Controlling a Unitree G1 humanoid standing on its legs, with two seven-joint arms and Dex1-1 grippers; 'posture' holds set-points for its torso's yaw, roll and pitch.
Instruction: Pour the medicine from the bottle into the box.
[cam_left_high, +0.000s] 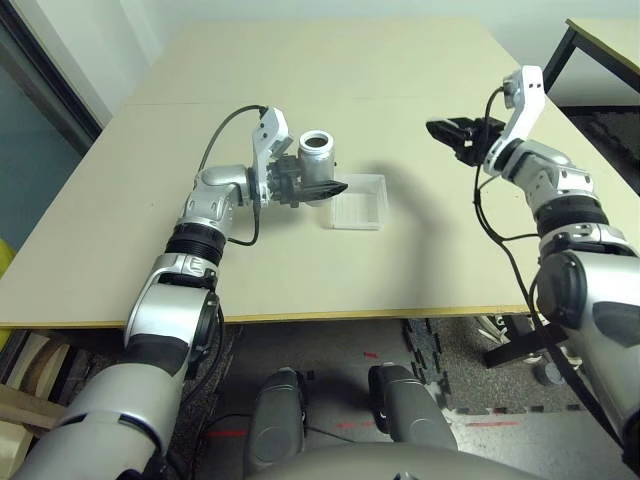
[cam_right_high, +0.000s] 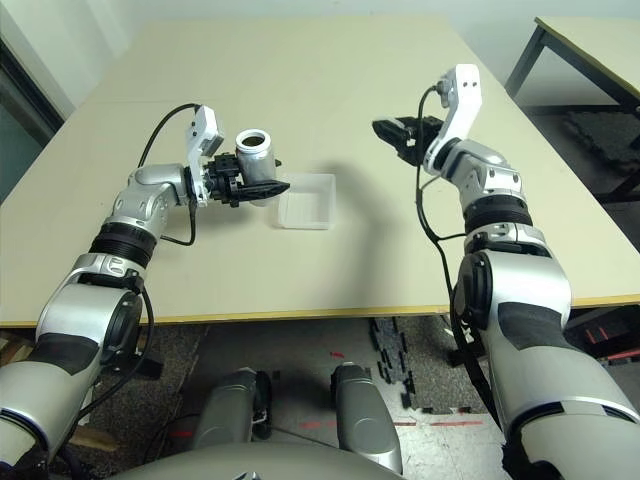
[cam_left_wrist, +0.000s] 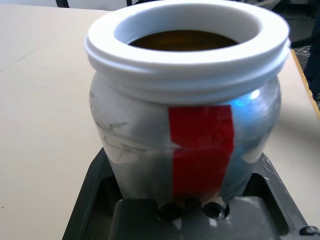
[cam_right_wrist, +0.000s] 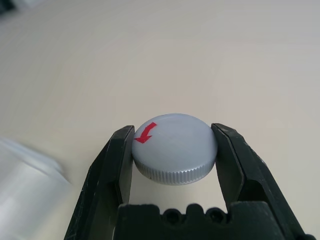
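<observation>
The silver-grey bottle (cam_left_high: 317, 160) stands upright in my left gripper (cam_left_high: 318, 187), which is shut on its body; its white-rimmed mouth is uncapped. In the left wrist view the bottle (cam_left_wrist: 185, 125) shows a red stripe and a dark brown inside; single pills cannot be made out. The clear square box (cam_left_high: 358, 201) lies on the table just right of the bottle, and it looks empty. My right gripper (cam_left_high: 452, 130) hangs above the table farther right, shut on the flat grey cap (cam_right_wrist: 174, 147) with a red arrow.
The beige table (cam_left_high: 330, 80) reaches far back behind the box. Its front edge (cam_left_high: 340, 315) runs below my arms. A second table (cam_left_high: 600, 45) with black legs stands at the right.
</observation>
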